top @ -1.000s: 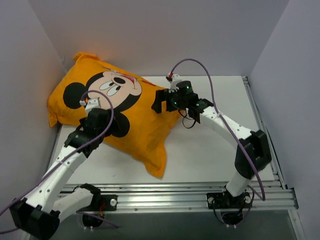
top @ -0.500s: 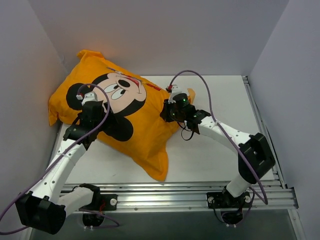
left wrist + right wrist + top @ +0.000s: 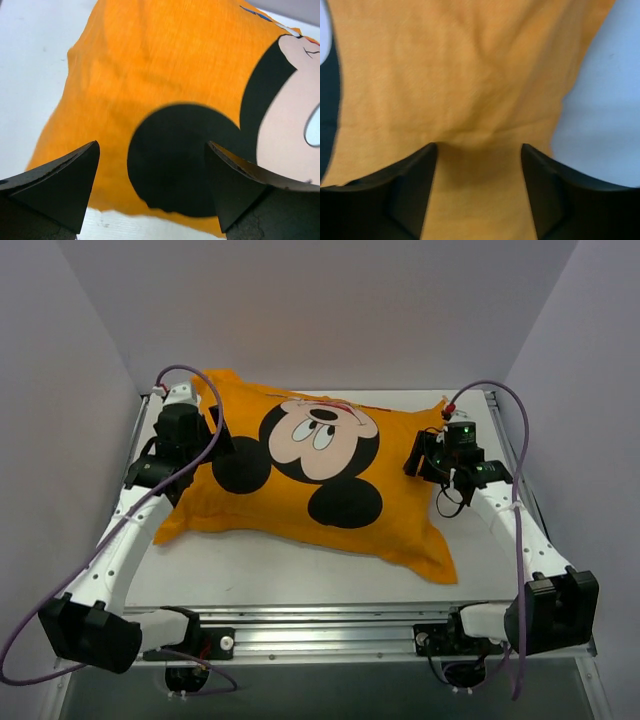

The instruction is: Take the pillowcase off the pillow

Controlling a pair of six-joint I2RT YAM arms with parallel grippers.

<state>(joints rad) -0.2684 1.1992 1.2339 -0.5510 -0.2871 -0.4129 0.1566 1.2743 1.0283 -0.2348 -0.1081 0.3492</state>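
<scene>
Top external: pillowcase (image 3: 262, 512) flat on table (image 3: 300, 575), long axis left-right, pillow hidden inside. Left gripper (image 3: 188, 445) at left end, right gripper (image 3: 425, 462) at right end.

Left wrist: left gripper (image 3: 152, 146) spread wide, empty, above pillowcase (image 3: 150, 65).

Right wrist: right gripper (image 3: 479, 147) half apart astride puckered pillowcase (image 3: 460, 75); whether gripping, cannot tell.

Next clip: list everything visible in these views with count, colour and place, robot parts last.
pillowcase: one, orange-yellow, Mickey Mouse face upward, lying plump across the table from left to right.
pillow: none showing; whatever fills the pillowcase is hidden.
table: one, white, under the pillowcase.
walls: three, pale grey, at left, back and right.
rail: one, silver, along the near edge.
cables: two, purple, one looping over each arm.
arms: two, white and black, rising from the rail.
left pincer: one, black, open, over the pillowcase's left end.
right pincer: one, black, fingers either side of a fabric fold at the right end; grip unclear.
</scene>
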